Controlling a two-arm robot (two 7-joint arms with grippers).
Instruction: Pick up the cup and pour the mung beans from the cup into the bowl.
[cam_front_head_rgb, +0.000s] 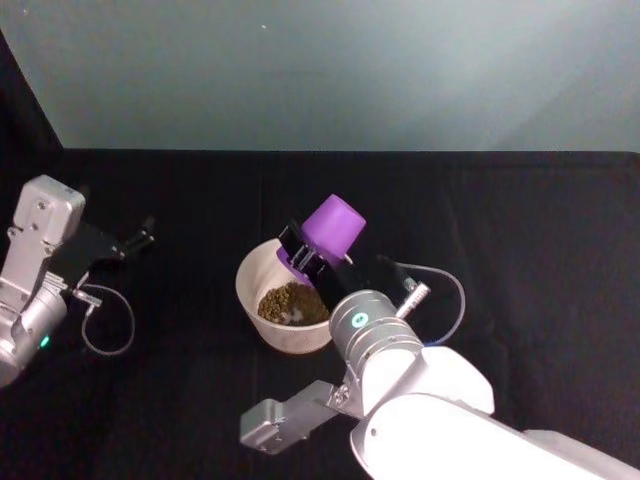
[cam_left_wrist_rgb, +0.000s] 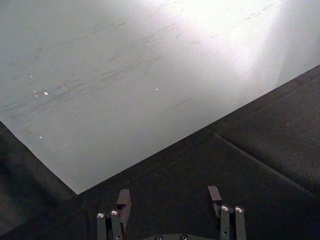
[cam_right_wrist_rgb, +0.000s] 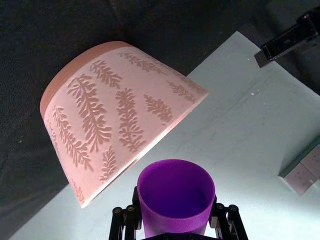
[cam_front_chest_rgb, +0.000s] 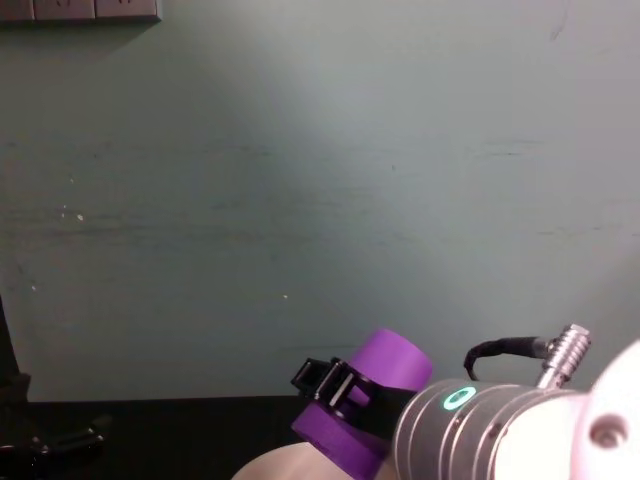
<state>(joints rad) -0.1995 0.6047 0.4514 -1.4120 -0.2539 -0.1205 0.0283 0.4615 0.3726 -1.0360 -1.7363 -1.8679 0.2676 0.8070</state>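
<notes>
Cup: the cup (cam_front_head_rgb: 333, 228) is off the table, pinched across its sides by the right gripper (cam_front_head_rgb: 303, 252), just above the far right rim of the bowl (cam_front_head_rgb: 247, 272).
Cup axis: steeply tipped, with the base up and far-right and the mouth down and near-left, toward the bowl.
Beans: mung beans (cam_front_head_rgb: 292, 303) lie heaped in the bowl's bottom.
Next move, judged: righting the cup, clear of the rim.
Left gripper: the left gripper (cam_left_wrist_rgb: 169, 191) is parked at the far left, fingers spread and holding nothing, well apart from the bowl.
Writing: none readable; the bowl's outside carries a pale leaf pattern.
</notes>
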